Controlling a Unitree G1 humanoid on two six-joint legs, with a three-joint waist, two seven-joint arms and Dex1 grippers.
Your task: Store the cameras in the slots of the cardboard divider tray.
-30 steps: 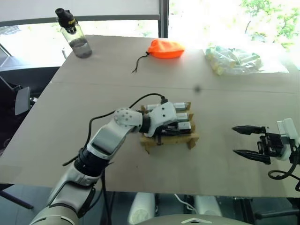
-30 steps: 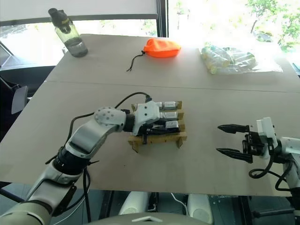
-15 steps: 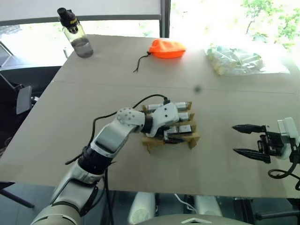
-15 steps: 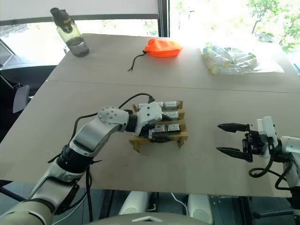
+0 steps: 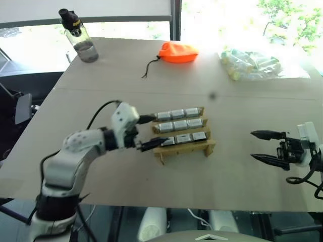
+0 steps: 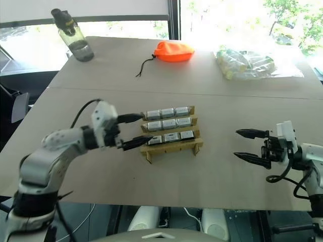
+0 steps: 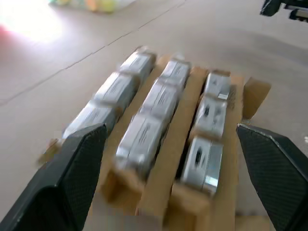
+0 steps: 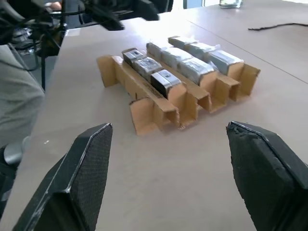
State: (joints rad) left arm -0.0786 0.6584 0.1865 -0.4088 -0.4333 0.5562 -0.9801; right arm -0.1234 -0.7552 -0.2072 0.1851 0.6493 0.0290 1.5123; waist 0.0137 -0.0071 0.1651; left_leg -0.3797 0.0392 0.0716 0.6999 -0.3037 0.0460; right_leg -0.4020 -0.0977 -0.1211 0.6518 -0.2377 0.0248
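**Cameras seated in the divider tray, both end effectors open and clear**

Cameras, small silver-grey boxes, fill the cardboard divider tray in three stepped rows of three; every visible slot appears occupied, so the storing looks essentially complete. The tray stands near the middle of the surface, its rows rising away from the robot. Each camera looks rigid, light and smooth-sided, likely slippery under hard fingers; the safest hold would be across the two flat side faces, away from the dark lens face, which is the fragile part. The cardboard tray is thin and light, and would probably slide or tip if pushed from one side.

The left end effector sits just beside the tray's left end, jaws spread wide, holding nothing. The right end effector hangs well apart on the tray's right, jaws also spread and empty.

Farther back lie an orange pouch with its drawstring, a clear bag of pale tubes, and a water bottle at the far left corner.
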